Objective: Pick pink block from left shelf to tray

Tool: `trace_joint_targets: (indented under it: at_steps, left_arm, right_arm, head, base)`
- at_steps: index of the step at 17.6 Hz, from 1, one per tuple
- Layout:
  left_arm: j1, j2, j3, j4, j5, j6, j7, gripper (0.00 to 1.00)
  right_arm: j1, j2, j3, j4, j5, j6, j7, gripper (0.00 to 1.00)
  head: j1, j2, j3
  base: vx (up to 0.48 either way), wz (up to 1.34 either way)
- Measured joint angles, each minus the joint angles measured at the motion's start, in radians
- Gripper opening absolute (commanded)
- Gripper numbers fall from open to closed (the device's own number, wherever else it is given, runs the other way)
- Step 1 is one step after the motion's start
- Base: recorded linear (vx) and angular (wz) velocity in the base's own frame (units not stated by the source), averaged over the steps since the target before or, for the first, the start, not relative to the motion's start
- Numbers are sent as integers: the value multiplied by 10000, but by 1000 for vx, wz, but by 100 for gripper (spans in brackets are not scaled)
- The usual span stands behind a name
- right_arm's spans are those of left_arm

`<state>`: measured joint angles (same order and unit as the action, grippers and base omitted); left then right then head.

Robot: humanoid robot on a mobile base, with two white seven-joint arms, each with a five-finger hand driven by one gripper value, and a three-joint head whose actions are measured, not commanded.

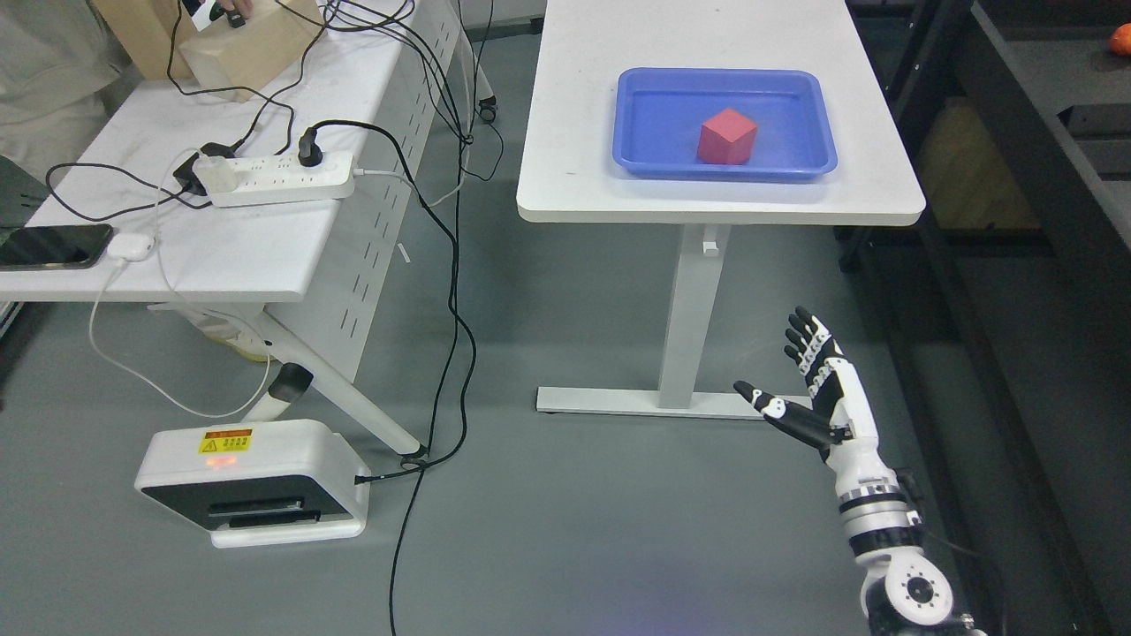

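Sitting in the blue tray (pixel 636 159) on the white table (pixel 574 132), pink block (pixel 727 136) rests near tray centre, upright on its base. Right hand (pixel 817 389) hangs low over the grey floor, well apart from the table, fingers spread, thumb out, holding nothing. Left desk (pixel 221 256) carries a power strip (pixel 274 178), phone (pixel 53 245), cables. White device (pixel 256 481) on floor.

Pink block (pixel 727 137) sits in blue tray (pixel 636 115); right hand (pixel 808 389) empty, fingers spread, low.
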<state>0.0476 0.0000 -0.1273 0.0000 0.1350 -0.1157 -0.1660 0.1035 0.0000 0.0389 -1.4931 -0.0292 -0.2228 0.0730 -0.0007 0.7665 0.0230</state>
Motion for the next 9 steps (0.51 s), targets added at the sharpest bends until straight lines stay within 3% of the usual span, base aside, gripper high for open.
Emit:
trace_joint_targets:
  at_steps: [9]
  left_arm:
    - [0,0,0,0,0,-22,0,100]
  right_arm:
    - [-402,0,-327,409,-134,77,-357,100]
  head:
    - [0,0,0]
  base:
    - [0,0]
